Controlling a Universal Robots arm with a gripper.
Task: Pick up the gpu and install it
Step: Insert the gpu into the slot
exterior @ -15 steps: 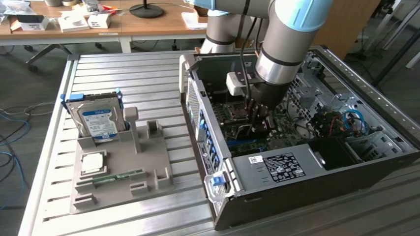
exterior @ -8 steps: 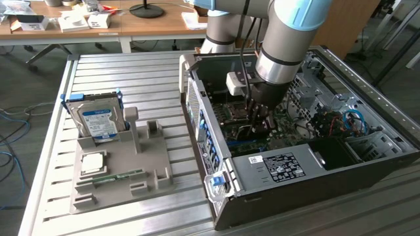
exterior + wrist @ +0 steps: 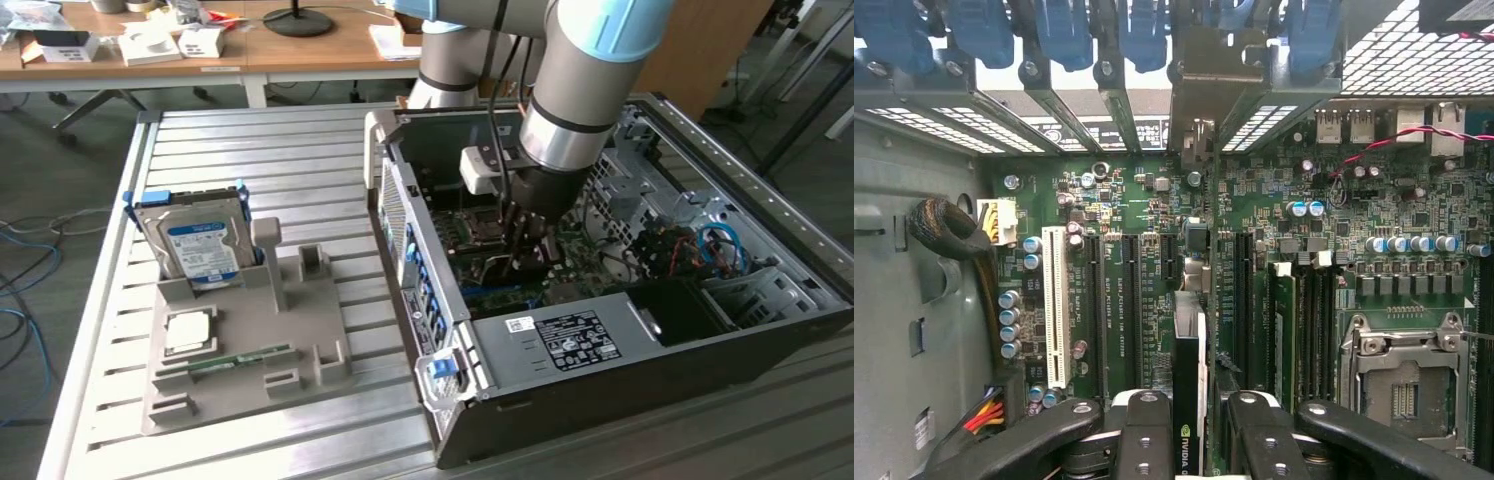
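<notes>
- The gpu (image 3: 1188, 385) stands edge-on inside the open case (image 3: 641, 400), low over the motherboard among the black expansion slots (image 3: 1096, 310). I cannot tell whether its lower edge has entered a slot.
- Its long axis runs straight away from the grip toward the rear wall (image 3: 1064, 30) with the blue latches. In the exterior view that is roughly the three-to-nine o'clock line, with the wall at nine.
- A grey bracket (image 3: 1204, 90) sits at that wall in line with the card, and I judge it to be the card's own end.
- The gripper (image 3: 1194, 445) straddles the card near its inner end. Its fingers (image 3: 1144, 445) are drawn partway in, one against each flat face, clamping the slim card between them.
- The card therefore lies between the pads and reaches out ahead of them, not below or beside.
- The CPU socket (image 3: 1399, 385) lies off to one side, beyond the memory slots.
- In the exterior view the grey fixture (image 3: 240, 300) sits at nine o'clock from the case. It carries a blue-framed hard drive (image 3: 200, 245) and a green memory stick (image 3: 240, 360).
</notes>
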